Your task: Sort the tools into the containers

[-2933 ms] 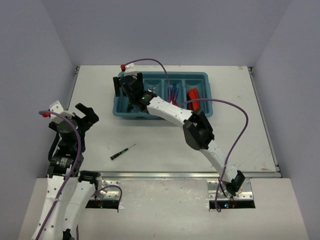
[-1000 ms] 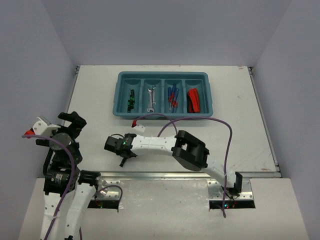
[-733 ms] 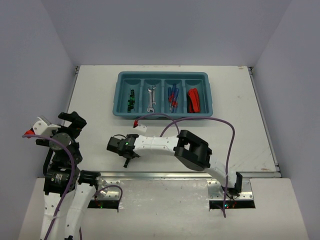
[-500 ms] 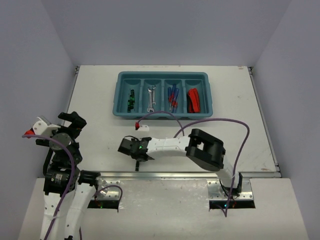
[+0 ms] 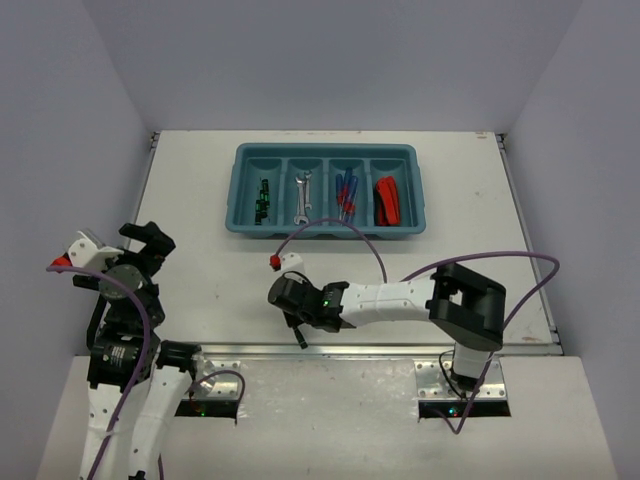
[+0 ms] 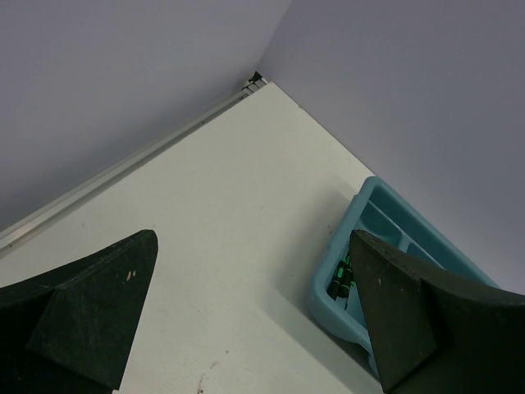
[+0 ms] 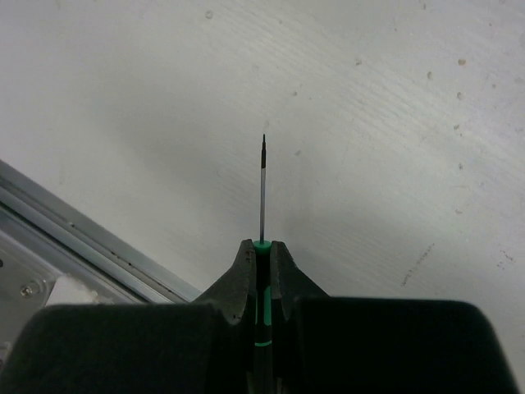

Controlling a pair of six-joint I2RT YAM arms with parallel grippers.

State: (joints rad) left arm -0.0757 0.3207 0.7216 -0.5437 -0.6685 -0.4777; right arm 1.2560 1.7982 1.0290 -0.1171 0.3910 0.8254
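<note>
Your right tool [image 5: 296, 321] sits low over the worktop [image 5: 200, 190] near its front edge, a thin screwdriver [image 5: 300, 338] poking from its tip; the teal tray [image 5: 325, 229] lies well behind, every compartment occupied.

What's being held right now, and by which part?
The right end effector grips the precision screwdriver by its black-and-green handle, shaft pointing out ahead. The left end effector is open and empty.

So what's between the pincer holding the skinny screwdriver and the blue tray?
Top view: only a purple cable looping over bare white table between the right pincer and the teal plastic tray.
</note>
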